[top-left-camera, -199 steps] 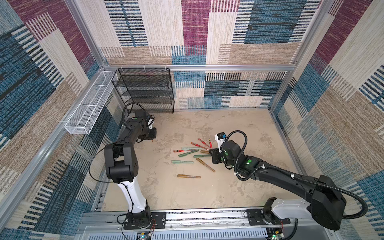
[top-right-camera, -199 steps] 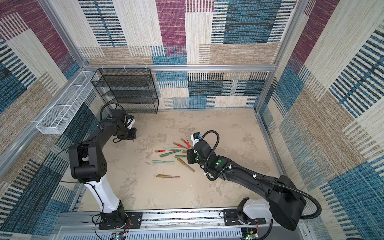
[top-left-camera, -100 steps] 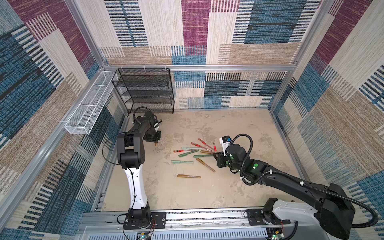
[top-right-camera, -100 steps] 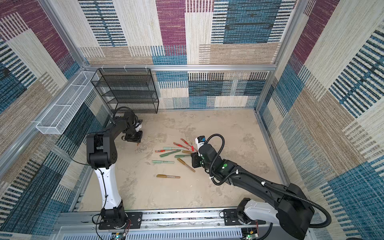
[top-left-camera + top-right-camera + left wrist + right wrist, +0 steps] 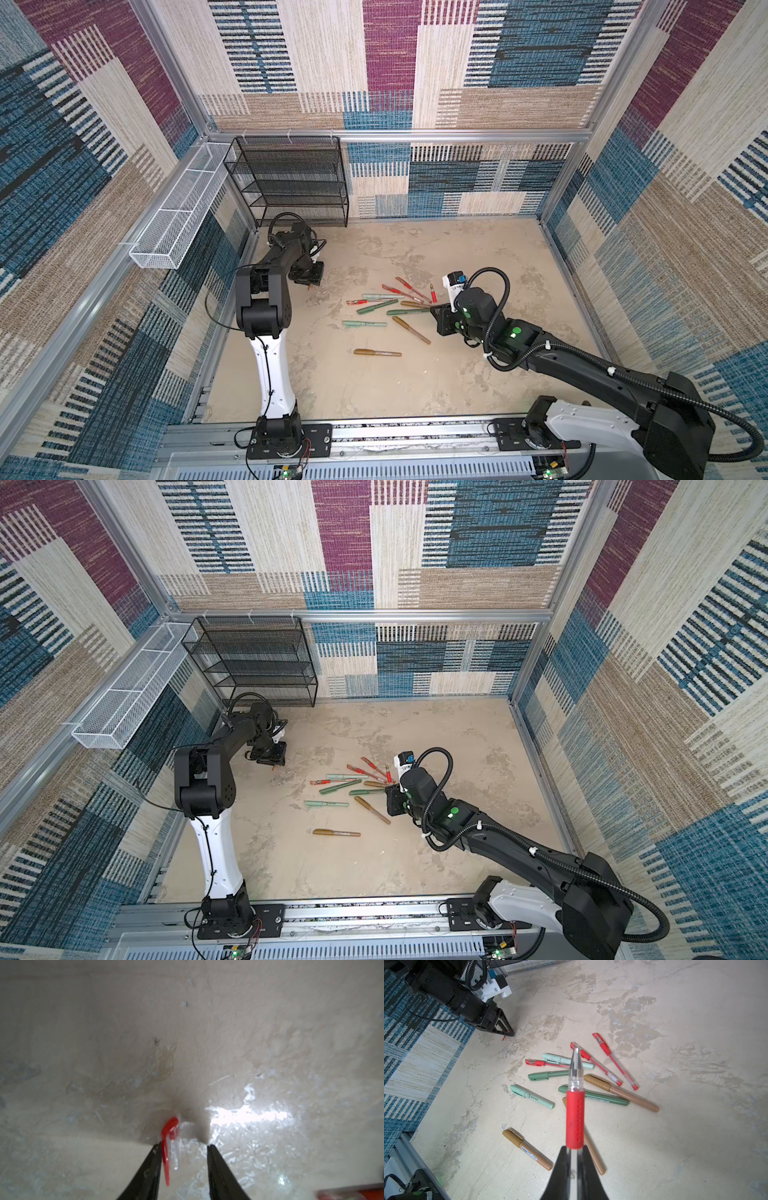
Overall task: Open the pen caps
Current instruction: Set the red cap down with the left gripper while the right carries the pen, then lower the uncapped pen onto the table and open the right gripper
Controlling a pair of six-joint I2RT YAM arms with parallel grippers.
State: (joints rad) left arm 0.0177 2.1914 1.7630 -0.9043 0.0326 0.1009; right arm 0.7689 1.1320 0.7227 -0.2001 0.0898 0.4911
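The step in hand looks like setting down a removed cap. At the far left of the tabletop [image 5: 415, 390], the left gripper [image 5: 184, 1145] has its jaws partly apart, the gap wider than the red pen cap [image 5: 169, 1136]. The cap lies against one finger only, so it is no longer pinched. Whether it already rests on the surface cannot be told.

To do this well, the left gripper should widen a little more. It should then lift straight up so the clip does not snag the finger and drag the cap along.

The right gripper [image 5: 574, 1148] is clamped on the clear barrel of the uncapped red pen [image 5: 575, 1118], with its tip pointing out over the heap of capped pens [image 5: 602, 1098] in the middle. It should lay this pen down clear of the heap so that opened and unopened pens stay apart.
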